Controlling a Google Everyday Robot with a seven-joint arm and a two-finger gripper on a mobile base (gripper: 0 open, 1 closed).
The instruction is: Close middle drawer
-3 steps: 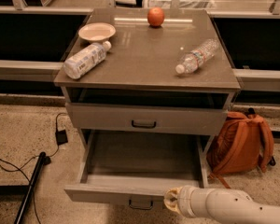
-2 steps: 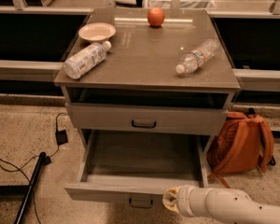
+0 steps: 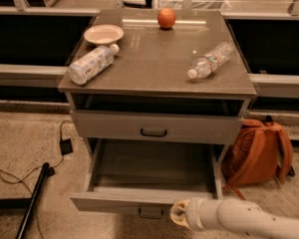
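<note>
The middle drawer [image 3: 139, 201] stands pulled well out of the grey cabinet [image 3: 159, 78], below a drawer [image 3: 114, 126] nearly shut. It is stiff wood and probably light on its runners, so a flat push on the front beside the loop handle [image 3: 150, 213] should do. The gripper [image 3: 182, 215] waits at that front, just right of the handle; whether its grip is open cannot be told.
</note>
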